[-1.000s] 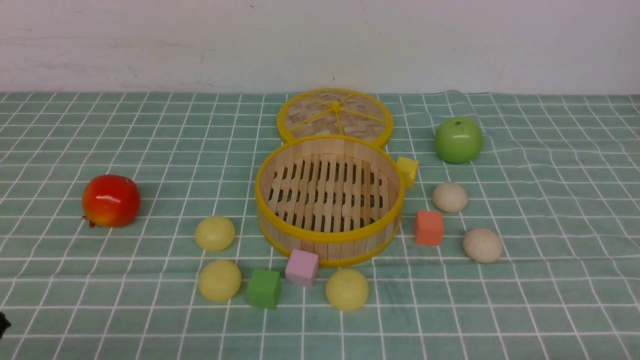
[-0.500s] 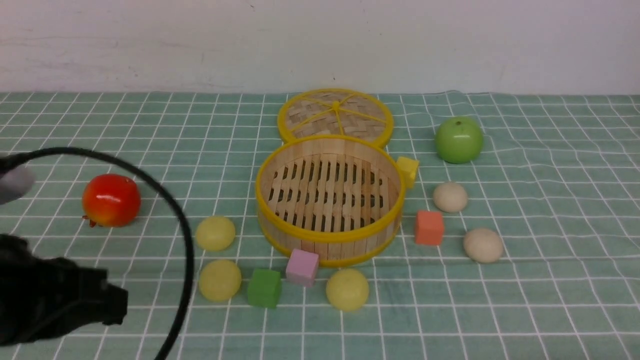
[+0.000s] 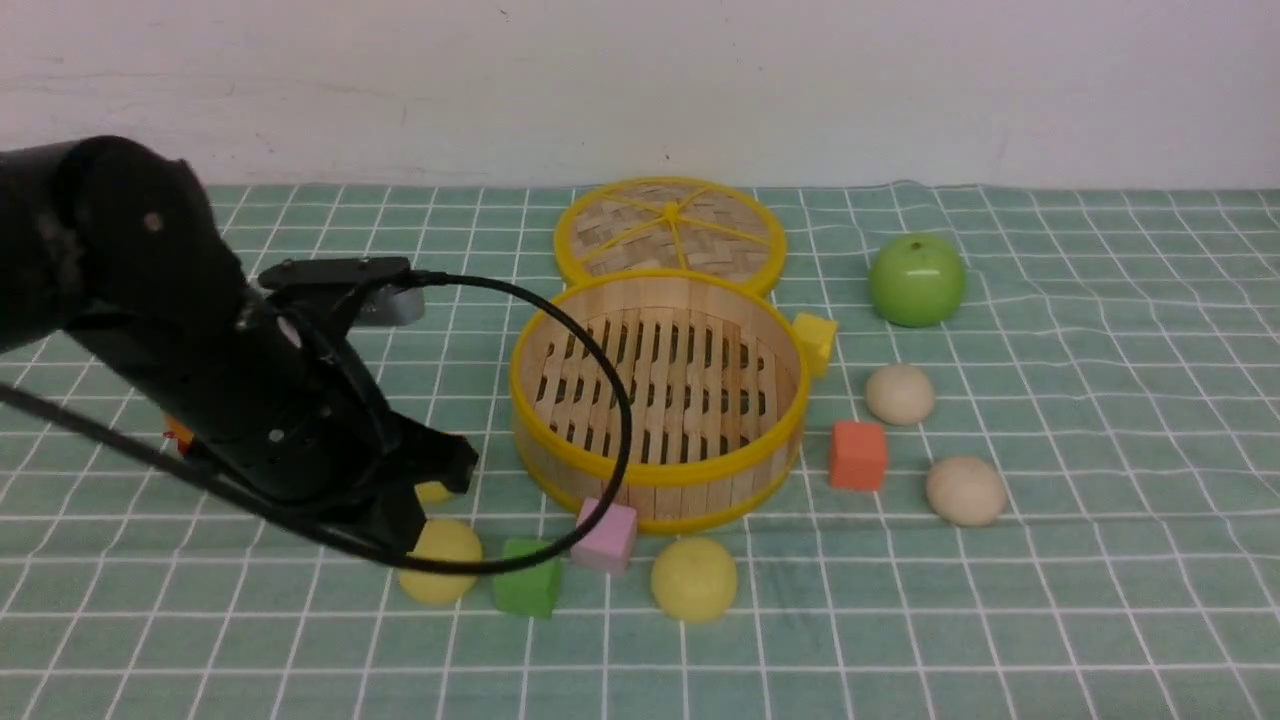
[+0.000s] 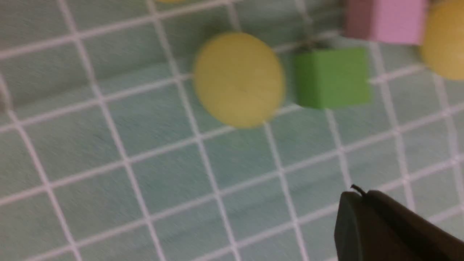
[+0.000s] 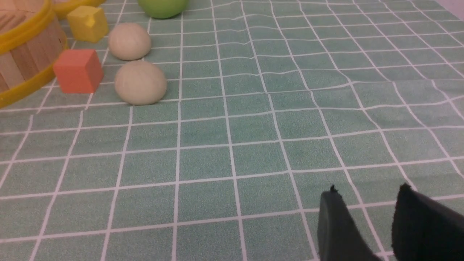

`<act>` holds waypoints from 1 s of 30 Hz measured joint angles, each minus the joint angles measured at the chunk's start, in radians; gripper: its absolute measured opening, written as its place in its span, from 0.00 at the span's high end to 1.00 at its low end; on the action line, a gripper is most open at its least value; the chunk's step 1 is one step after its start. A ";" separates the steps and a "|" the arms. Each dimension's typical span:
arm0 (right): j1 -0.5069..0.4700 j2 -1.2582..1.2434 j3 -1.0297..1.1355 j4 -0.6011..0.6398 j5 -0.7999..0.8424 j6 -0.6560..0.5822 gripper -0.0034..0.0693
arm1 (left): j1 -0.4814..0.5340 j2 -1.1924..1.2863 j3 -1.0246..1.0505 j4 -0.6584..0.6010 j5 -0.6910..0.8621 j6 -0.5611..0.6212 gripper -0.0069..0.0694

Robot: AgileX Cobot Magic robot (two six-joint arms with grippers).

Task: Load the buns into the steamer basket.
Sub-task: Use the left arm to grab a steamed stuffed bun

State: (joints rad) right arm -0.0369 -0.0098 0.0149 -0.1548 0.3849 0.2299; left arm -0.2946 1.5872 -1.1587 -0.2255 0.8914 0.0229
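Caught the left pincer point(image 3: 448, 468) shut and empty, hanging over two pale yellow buns point(image 3: 445, 582) left of the steamer basket point(image 3: 660, 492). Spotted a third yellow bun point(image 3: 693, 578) just before the basket and two beige buns point(image 3: 900, 394) to its right, all five outside it on the cloth-covered table point(image 3: 1100, 420). Saw the right pincer point(image 5: 367, 195) parted, gripping nothing.

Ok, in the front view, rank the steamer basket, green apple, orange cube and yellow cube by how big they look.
1. steamer basket, by far.
2. green apple.
3. orange cube.
4. yellow cube, though it sits farther back and the basket hides part of it, so the two cubes may match.
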 joint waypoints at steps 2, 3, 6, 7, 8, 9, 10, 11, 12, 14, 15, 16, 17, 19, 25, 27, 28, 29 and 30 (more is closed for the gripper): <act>0.000 0.000 0.000 0.000 0.000 0.000 0.62 | 0.000 0.039 -0.023 0.016 -0.002 -0.006 0.93; 0.000 0.000 0.000 0.000 0.000 0.000 0.62 | 0.000 0.087 -0.049 0.029 -0.007 -0.006 0.92; 0.000 0.000 0.000 0.000 0.000 0.000 0.62 | 0.000 0.157 -0.085 0.043 -0.025 -0.007 0.85; 0.000 0.000 0.000 0.000 0.000 0.000 0.62 | 0.000 0.174 -0.095 0.049 -0.034 -0.007 0.82; 0.000 0.000 0.000 0.000 0.000 0.000 0.62 | 0.000 0.196 -0.103 0.057 -0.044 -0.007 0.77; 0.000 0.000 0.000 0.000 0.000 0.000 0.62 | 0.000 0.209 -0.109 0.070 -0.054 -0.009 0.74; 0.000 0.000 0.000 0.000 0.000 0.000 0.62 | 0.000 0.220 -0.112 0.080 -0.063 -0.010 0.70; 0.000 0.000 0.000 0.000 0.000 0.000 0.62 | 0.000 0.231 -0.114 0.094 -0.073 -0.011 0.66; 0.000 0.000 0.000 0.000 0.000 0.000 0.62 | 0.000 0.241 -0.114 0.101 -0.081 -0.011 0.62; 0.000 0.000 0.000 0.000 0.000 0.000 0.62 | 0.000 0.255 -0.117 0.114 -0.101 -0.012 0.57; 0.000 0.000 0.000 0.000 0.000 0.000 0.62 | 0.000 0.262 -0.117 0.115 -0.110 -0.012 0.56; 0.000 0.000 0.000 0.000 0.000 0.000 0.62 | 0.000 0.265 -0.117 0.115 -0.111 -0.012 0.56; 0.000 0.000 0.000 0.000 0.000 0.000 0.62 | 0.000 0.273 -0.117 0.115 -0.118 -0.014 0.55; 0.000 0.000 0.000 0.000 0.000 0.000 0.62 | 0.000 0.286 -0.118 0.115 -0.123 -0.014 0.55; 0.000 0.000 0.000 0.000 0.000 0.000 0.62 | 0.000 0.315 -0.118 0.115 -0.156 -0.014 0.57; 0.000 0.000 0.000 0.000 0.000 0.000 0.62 | 0.000 0.323 -0.120 0.113 -0.160 -0.014 0.61; 0.000 0.000 0.000 0.000 0.000 0.000 0.62 | 0.000 0.326 -0.120 0.111 -0.160 -0.014 0.64; 0.000 0.000 0.000 0.000 0.000 0.000 0.62 | 0.000 0.326 -0.121 0.110 -0.160 -0.014 0.64; 0.000 0.000 0.000 0.000 0.000 0.000 0.62 | 0.000 0.326 -0.121 0.107 -0.154 -0.014 0.68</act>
State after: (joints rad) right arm -0.0369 -0.0098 0.0149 -0.1548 0.3849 0.2299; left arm -0.2946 1.9128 -1.2800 -0.1184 0.7371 0.0085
